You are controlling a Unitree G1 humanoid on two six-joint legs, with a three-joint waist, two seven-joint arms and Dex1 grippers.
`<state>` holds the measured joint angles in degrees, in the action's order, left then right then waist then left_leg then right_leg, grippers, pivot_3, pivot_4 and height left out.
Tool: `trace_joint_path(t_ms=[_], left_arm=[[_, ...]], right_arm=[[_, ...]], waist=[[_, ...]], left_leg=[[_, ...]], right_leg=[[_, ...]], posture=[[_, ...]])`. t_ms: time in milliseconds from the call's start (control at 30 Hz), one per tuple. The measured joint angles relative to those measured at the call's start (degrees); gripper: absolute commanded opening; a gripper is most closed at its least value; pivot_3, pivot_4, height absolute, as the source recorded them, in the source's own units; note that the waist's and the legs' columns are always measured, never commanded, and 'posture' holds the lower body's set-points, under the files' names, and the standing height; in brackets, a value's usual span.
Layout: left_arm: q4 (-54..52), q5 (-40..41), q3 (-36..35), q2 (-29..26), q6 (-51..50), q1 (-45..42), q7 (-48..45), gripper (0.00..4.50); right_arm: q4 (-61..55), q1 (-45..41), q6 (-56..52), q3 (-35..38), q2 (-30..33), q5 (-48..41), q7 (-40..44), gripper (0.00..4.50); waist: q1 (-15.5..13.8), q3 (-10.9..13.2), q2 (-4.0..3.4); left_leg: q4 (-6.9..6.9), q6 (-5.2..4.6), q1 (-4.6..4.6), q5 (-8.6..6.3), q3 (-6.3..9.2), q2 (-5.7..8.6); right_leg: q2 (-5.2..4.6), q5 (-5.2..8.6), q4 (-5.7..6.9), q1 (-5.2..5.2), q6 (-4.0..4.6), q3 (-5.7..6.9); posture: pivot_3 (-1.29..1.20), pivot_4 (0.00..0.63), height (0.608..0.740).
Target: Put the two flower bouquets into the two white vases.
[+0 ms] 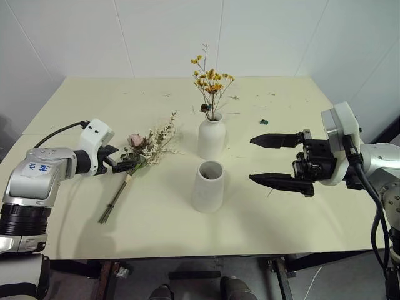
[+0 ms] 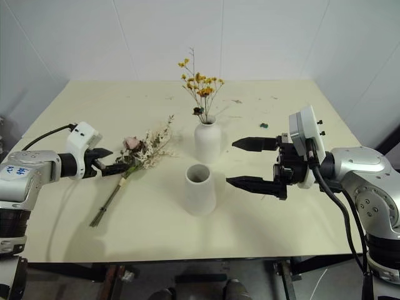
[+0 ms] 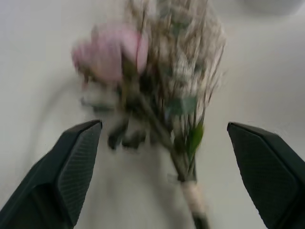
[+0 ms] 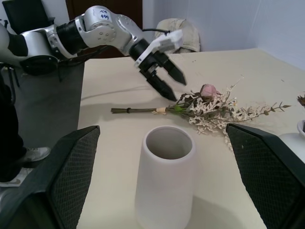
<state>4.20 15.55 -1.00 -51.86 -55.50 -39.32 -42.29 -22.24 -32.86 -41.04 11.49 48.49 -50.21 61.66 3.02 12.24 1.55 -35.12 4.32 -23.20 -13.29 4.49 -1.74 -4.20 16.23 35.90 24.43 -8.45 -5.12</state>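
A thin sprig of yellow-orange flowers [image 1: 209, 81] stands in the narrow-necked white vase [image 1: 211, 134] at mid-table. In front of it the wide-mouthed white vase [image 1: 209, 186] stands upright and holds nothing. The pink-rose bouquet [image 1: 140, 153] lies flat on the table [image 1: 300, 206], left of the vases, stems toward the front edge. My left gripper [image 1: 120, 159] is open and angled down, its fingers still in the air above the bouquet, not closed on it. My right gripper [image 1: 262, 159] hangs open and empty to the right of the wide vase [image 4: 167, 176], pointing left toward it.
A small dark green scrap [image 1: 264, 120] lies on the table at the back right. White walls close off the far side and both back corners. The table's front edge runs just below my arms.
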Motion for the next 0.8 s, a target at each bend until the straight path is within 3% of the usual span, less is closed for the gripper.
trace_joint_path(t_ms=[133,400,600,700,800], left_arm=[[-3.7,0.1,3.6,-4.5,-6.9,-0.9,-2.4,4.5],[-6.1,0.8,6.9,-6.6,-16.4,-3.5,-3.8,4.5],[-5.8,0.4,13.6,-8.2,-20.3,-4.5,-4.2,4.5],[-5.4,0.0,15.4,-8.1,-19.4,-4.7,-4.5,3.92],[-3.9,-0.4,16.1,-7.4,-19.2,-5.9,-4.1,2.99]], right_arm=[[0.0,0.3,0.0,0.0,-0.1,0.0,-0.6,4.48],[0.0,0.8,0.0,0.0,-0.1,0.0,-1.2,4.48],[0.0,1.6,0.0,0.0,-0.1,0.1,-1.7,4.48],[0.0,1.7,0.0,0.0,-0.1,0.1,-2.2,4.5],[0.0,1.7,0.0,0.0,-0.1,0.1,-2.5,4.5]], waist=[[0.1,0.0,0.04],[0.0,0.0,0.05],[0.0,0.0,0.05],[0.0,0.0,0.05],[0.0,0.0,0.05]], left_leg=[[0.06,0.01,-0.01,-0.02,-0.01,0.0],[0.01,0.0,-0.01,-0.02,0.0,0.0],[0.01,0.0,-0.01,-0.02,-0.01,0.0],[0.01,0.0,-0.01,-0.02,-0.01,0.0],[0.01,0.0,-0.01,-0.02,-0.01,0.0]], right_leg=[[0.0,0.01,-0.03,0.02,0.01,0.0],[0.0,0.01,-0.01,0.01,0.01,0.0],[0.0,0.01,-0.02,0.01,0.01,-0.01],[0.0,0.01,-0.02,0.01,0.01,-0.01],[0.0,0.01,-0.02,0.01,0.01,-0.01]], posture=[[0.0,0.15,0.74],[0.0,0.15,0.74],[0.0,0.15,0.74],[0.0,0.15,0.74],[0.0,0.15,0.74]])
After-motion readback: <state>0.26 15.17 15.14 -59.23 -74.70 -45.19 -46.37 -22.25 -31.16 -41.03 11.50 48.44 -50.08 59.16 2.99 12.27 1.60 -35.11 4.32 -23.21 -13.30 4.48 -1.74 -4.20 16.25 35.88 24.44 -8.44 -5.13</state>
